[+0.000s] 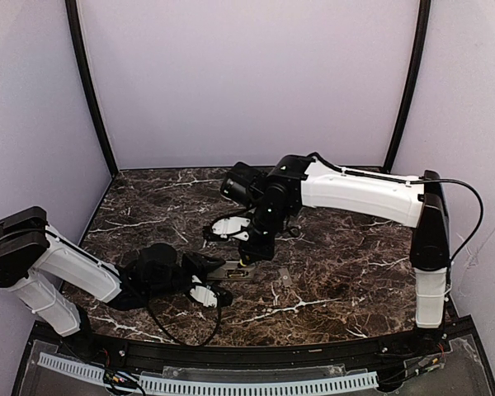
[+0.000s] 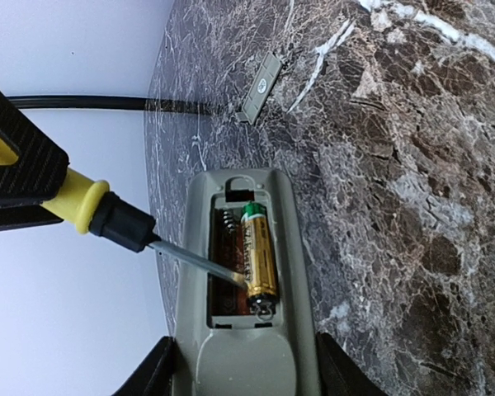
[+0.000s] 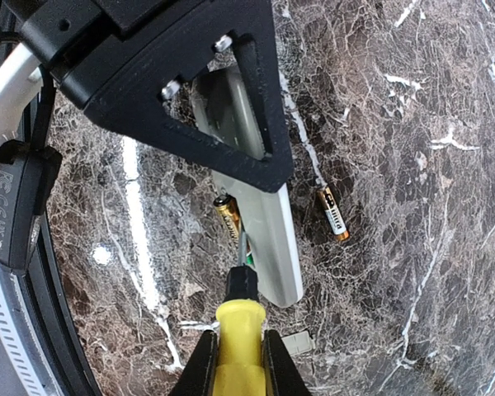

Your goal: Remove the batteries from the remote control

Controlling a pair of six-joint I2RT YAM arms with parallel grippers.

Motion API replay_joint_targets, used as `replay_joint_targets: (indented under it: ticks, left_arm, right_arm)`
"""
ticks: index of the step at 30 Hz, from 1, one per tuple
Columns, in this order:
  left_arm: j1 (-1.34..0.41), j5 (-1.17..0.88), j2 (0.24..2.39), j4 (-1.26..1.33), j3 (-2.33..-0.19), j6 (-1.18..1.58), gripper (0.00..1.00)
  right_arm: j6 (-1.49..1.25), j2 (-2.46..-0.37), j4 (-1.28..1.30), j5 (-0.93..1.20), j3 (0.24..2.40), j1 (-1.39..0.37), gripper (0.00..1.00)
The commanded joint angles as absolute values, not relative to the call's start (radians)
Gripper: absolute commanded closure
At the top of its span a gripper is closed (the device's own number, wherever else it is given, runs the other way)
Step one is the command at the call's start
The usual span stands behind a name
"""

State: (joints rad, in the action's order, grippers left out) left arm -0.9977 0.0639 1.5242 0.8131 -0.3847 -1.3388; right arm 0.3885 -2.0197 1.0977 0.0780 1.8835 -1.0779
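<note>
Right gripper (image 3: 238,367) pinches the screwdriver (image 3: 239,318); left gripper (image 2: 243,373) seemingly clamps the remote control (image 2: 290,247); pry the battery (image 2: 258,252) ahead of those jaws gently.

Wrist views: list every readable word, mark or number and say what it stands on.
"FC", then perhaps "CE": white marks, sideways, on the black housing at the left edge.
Too blurred: the print on the loose battery.
Too blurred: label of the bay battery in the remote control.
Unreadable: raised marks on the grey cover.

Gold-and-black battery (image 2: 258,252) with green end, grey-beige remote control (image 2: 239,367), yellow-and-black screwdriver (image 2: 78,202), dark brown white-veined marble table (image 2: 412,206).
</note>
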Motion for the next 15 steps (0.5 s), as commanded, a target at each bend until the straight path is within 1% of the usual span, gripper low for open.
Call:
replay_joint_targets:
  ticks: [1,7,15]
  left_arm:
    - [-1.004,0.036,1.510,0.816,-0.392,-1.319,1.00]
    - [-0.997,-0.030,1.468,0.748,-0.393,-1.250,1.00]
    - [-0.992,-0.047,1.448,0.700,-0.407,-1.245,1.00]
  right_arm:
    - [0.395,-2.027,1.121,0.013,1.897,-1.064,1.00]
    - [0.383,-1.978,1.127,-0.039,1.836,-1.051,1.00]
    - [0.367,-1.949,1.132,-0.058,1.784,-1.050,1.00]
